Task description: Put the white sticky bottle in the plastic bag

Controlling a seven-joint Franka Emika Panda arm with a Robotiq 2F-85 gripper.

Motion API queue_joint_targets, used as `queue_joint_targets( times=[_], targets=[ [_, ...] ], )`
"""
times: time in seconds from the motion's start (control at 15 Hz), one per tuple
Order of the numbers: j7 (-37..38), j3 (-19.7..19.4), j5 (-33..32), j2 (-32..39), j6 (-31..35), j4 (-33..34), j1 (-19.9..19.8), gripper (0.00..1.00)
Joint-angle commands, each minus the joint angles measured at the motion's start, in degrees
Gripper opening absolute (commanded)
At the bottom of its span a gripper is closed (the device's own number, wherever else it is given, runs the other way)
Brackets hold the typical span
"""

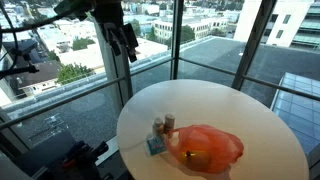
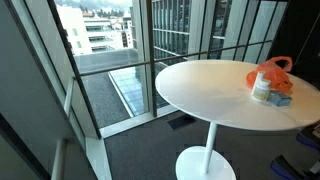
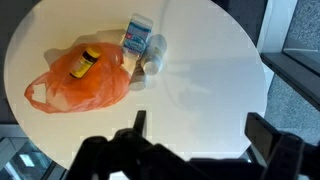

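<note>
A white bottle [image 3: 155, 53] stands on the round white table [image 3: 210, 80], just beside the orange plastic bag [image 3: 85, 82]. It also shows in both exterior views [image 1: 160, 126] [image 2: 262, 91]. The bag [image 1: 210, 148] [image 2: 272, 74] is puffed up and holds a yellow bottle [image 3: 87, 62]. My gripper [image 3: 200, 130] is open and empty. It hangs high above the table, well away from the bottle and the bag. In an exterior view it [image 1: 125, 40] is up by the window.
A blue and white packet [image 3: 137, 33] [image 1: 155, 146] lies against the white bottle. Glass walls and railings surround the table [image 2: 210, 95], which stands on a single pedestal. A second small bottle with a whitish top [image 1: 169, 122] stands by the white one.
</note>
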Motion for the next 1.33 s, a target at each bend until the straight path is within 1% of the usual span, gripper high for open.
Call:
queue_joint_targets(
  times=[0.0,0.47,0.6,0.8,1.0,1.27],
  targets=[
    [0.16,-0.28,-0.21,0.02,-0.1,0.14,0.33,1.0],
    [0.16,-0.28,-0.21,-0.06,-0.1,0.18,0.33,1.0],
    [1.1,0.07,-0.42,0.78,-0.7,1.4,-0.05,1.0],
    [1.68,0.27,-0.66,3.03,-1.07,3.17,-0.34,1.0],
    [2.92,0.12,-0.83,6.91,-1.43,5.22,-0.94,1.0],
    [2.7,-1.25,0.17,12.71,-2.44,7.41,-1.16,1.0]
  ],
)
